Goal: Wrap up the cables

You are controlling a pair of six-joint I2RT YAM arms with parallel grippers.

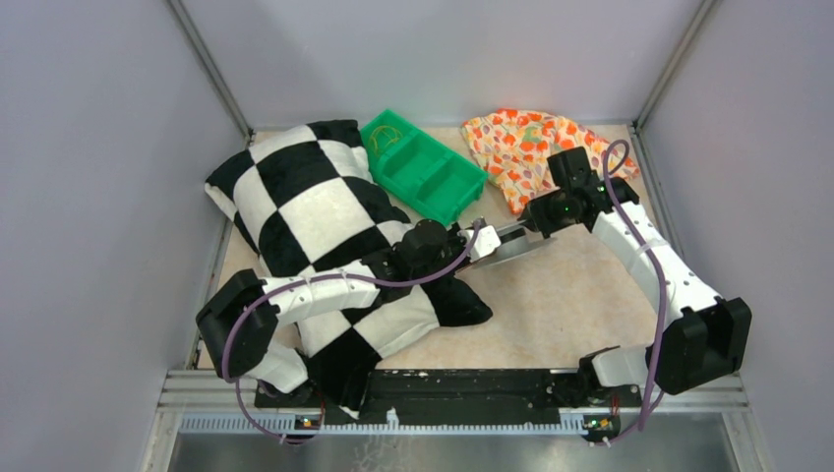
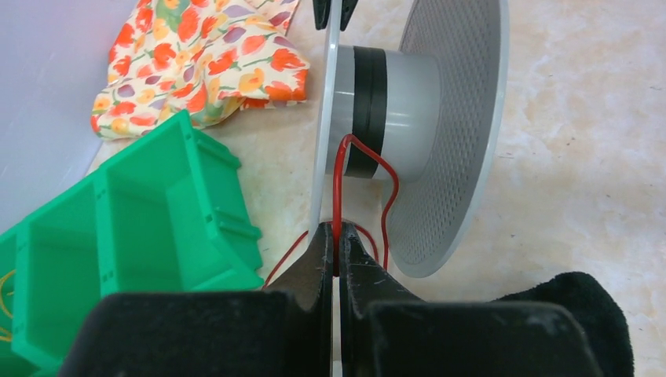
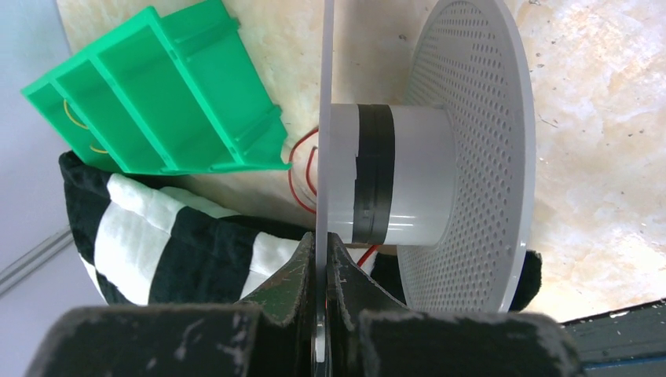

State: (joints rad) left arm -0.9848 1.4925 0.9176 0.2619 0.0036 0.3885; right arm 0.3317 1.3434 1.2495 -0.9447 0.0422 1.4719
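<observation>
left jaws clenched on the thin red cable (image 2: 337, 188) where it runs up to the reel (image 2: 404, 102), right jaws clenched on that reel's edge; risk: cable may slip the pinch or slacken off the hub if tension drops

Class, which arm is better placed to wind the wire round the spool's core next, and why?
Left. The left fingers pinch the wire running to the core; the right fingers clamp a flange of the spool, steadying it.
</observation>
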